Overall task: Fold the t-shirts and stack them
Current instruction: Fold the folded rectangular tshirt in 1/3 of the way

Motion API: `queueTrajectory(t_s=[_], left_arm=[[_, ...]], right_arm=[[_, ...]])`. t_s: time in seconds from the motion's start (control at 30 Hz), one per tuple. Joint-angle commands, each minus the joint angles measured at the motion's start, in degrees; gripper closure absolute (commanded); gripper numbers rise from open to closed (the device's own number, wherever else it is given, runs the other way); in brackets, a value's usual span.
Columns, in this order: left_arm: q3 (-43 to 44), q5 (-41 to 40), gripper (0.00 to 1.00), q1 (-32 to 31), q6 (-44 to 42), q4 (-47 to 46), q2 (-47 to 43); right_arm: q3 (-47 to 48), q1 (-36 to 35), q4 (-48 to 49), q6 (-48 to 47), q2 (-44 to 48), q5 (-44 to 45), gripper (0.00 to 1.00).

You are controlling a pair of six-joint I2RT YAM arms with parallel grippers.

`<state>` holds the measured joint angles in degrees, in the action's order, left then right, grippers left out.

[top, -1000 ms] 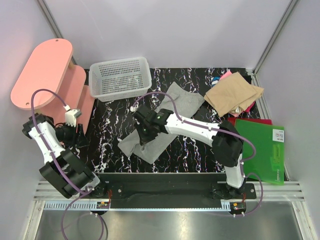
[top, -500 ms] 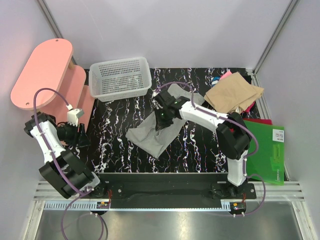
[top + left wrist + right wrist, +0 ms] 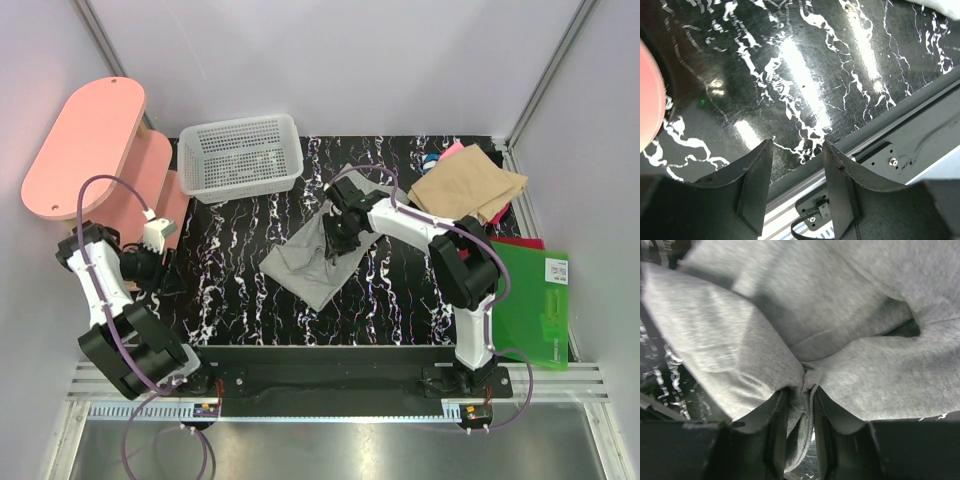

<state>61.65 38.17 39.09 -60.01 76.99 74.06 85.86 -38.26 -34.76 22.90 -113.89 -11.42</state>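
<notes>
The left gripper (image 3: 796, 152) hovers over the bare black marbled tabletop (image 3: 225, 280) at the left, its fingers apart, holding nothing. Mid-tabletop, the right gripper (image 3: 800, 390) is clamped on a bunched fold of the grey t-shirt (image 3: 305, 268). At the far right corner, the folded tan t-shirt (image 3: 465, 188) lies over pink cloth (image 3: 452, 150).

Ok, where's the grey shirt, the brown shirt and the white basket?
grey t-shirt (image 3: 305, 270), top view, lower flat part.
tan t-shirt (image 3: 465, 188), top view, middle of the fold.
white basket (image 3: 240, 155), top view, its mesh floor.
</notes>
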Motion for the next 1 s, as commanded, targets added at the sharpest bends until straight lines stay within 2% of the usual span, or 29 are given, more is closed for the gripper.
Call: queueTrajectory(t_s=[0.0,0.07,0.13,0.47,0.7,0.97], left_arm=[[-1.09,-1.08,0.51,-3.14,-2.31,5.45,-3.48],[-1.79,-1.69,0.50,-6.21,-1.78,5.62,-4.97],[-1.79,-2.05,0.50,-8.75,-1.08,5.54,-6.12],[-3.11,-2.05,0.50,-12.20,2.35,3.79,-5.95],[-4.52,-2.58,0.50,-12.99,3.58,1.94,-5.77],[-4.78,-2.40,0.50,-13.34,4.64,0.71,-4.80]], right_arm=[[-1.49,1.34,0.75,-0.22,-0.02,2.63,0.68],[-2.36,2.92,0.75,0.22,0.59,3.24,0.70],[-2.98,4.76,0.75,0.13,1.21,3.68,0.78],[-1.32,8.55,0.22,-1.54,3.41,2.72,0.78],[1.23,7.94,-0.39,-0.05,8.50,-0.88,0.85],[0.10,1.79,-2.06,0.57,13.51,1.31,0.91]])
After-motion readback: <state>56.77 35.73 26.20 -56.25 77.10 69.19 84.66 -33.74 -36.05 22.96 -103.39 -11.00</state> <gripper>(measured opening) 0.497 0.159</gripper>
